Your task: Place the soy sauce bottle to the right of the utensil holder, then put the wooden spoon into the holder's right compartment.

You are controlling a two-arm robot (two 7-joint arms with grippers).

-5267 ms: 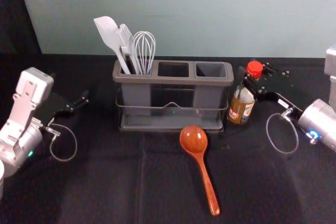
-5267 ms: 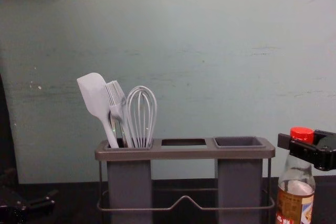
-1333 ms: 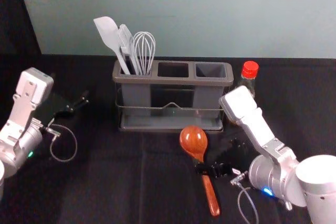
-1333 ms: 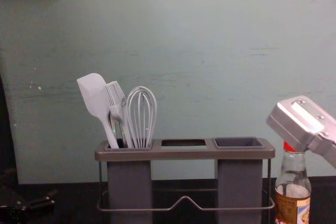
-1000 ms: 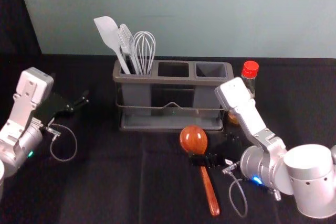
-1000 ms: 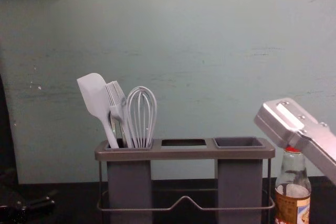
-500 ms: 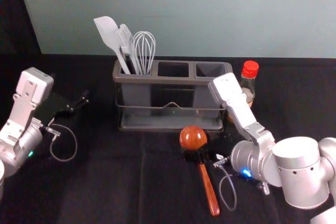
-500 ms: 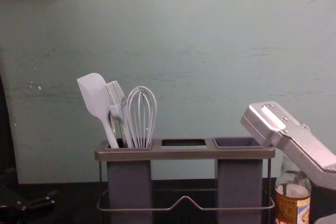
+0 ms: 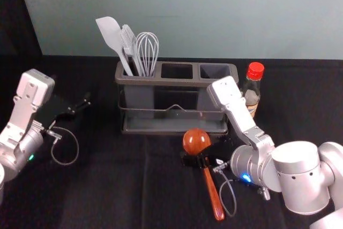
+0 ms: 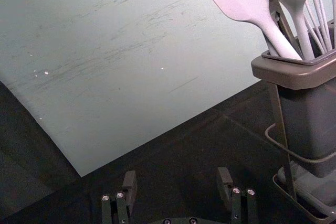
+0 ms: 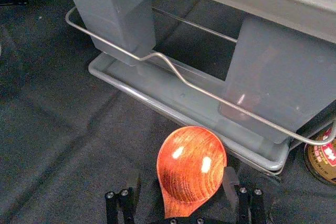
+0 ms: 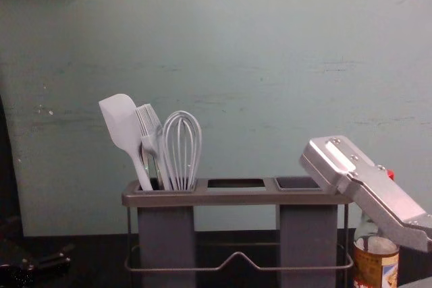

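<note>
Wooden spoon [image 9: 196, 141] — between parted fingers of right claw [image 9: 197, 160].

Right arm [image 9: 297, 178] extended inward from right edge of head view; silver link [image 9: 238, 113] tilted up and leftward. Right tool [image 9: 197, 160] positioned below and right of head-view centre, fingers [image 11: 230, 184] spread. Blue light [image 9: 245, 177] lit. Left arm [image 9: 21, 127] parked at left edge; left tool [image 9: 87, 102] opened, fingers [image 10: 224, 182] set wide apart.

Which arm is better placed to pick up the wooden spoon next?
The right, I'd say: the right gripper is open at the wooden spoon, and the right compartment is on that side. The left gripper is off beyond the left end of the holder.
</note>
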